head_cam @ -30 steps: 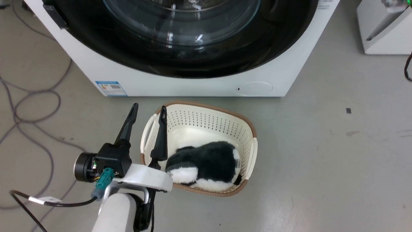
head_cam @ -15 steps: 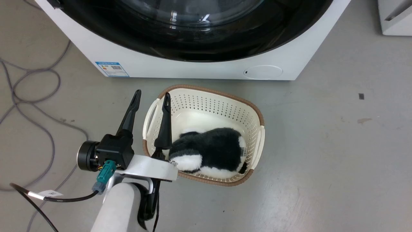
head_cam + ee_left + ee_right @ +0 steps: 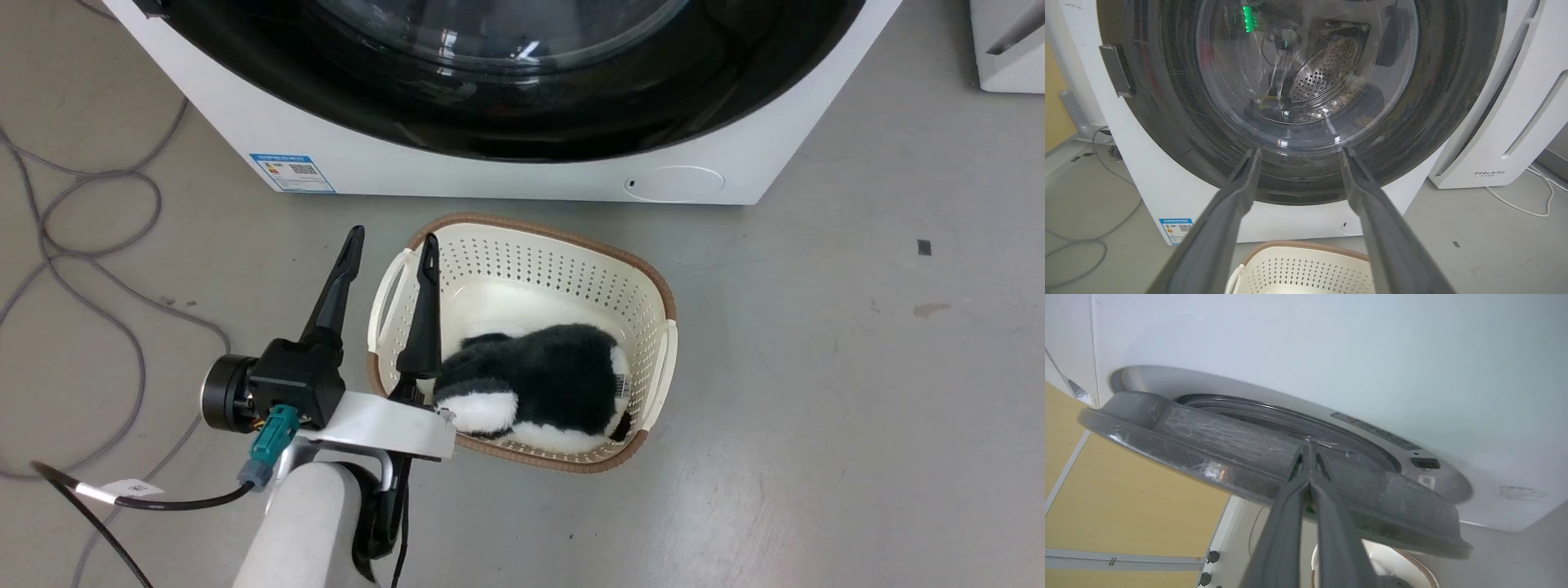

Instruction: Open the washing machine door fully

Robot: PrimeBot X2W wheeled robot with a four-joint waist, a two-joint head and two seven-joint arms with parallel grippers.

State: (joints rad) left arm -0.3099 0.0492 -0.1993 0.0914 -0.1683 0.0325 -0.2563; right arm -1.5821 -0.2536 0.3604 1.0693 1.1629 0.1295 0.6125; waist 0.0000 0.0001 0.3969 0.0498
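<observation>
The white washing machine (image 3: 408,167) stands at the top of the head view, its door (image 3: 522,131) a glossy black ring around clear glass. My left gripper (image 3: 393,237) hangs open and empty in front of it, low over the floor, fingers pointing at the door (image 3: 1167,122) in the left wrist view. From the right wrist, the door's dark grey inner rim (image 3: 1208,437) stands slightly off the machine front (image 3: 1331,355). My right gripper (image 3: 1308,448) is shut, its tips against that rim at the door's edge.
A cream basket (image 3: 571,245) holding a black and white plush toy (image 3: 539,384) sits on the floor just before the machine, partly under my left fingers. Grey cables (image 3: 82,245) loop at the left. A white FEELBIRD appliance (image 3: 1506,122) stands right of the machine.
The whole head picture has shifted, so the camera moved; machine and basket now sit a little higher in it. My left gripper holds the same place beside the basket.
</observation>
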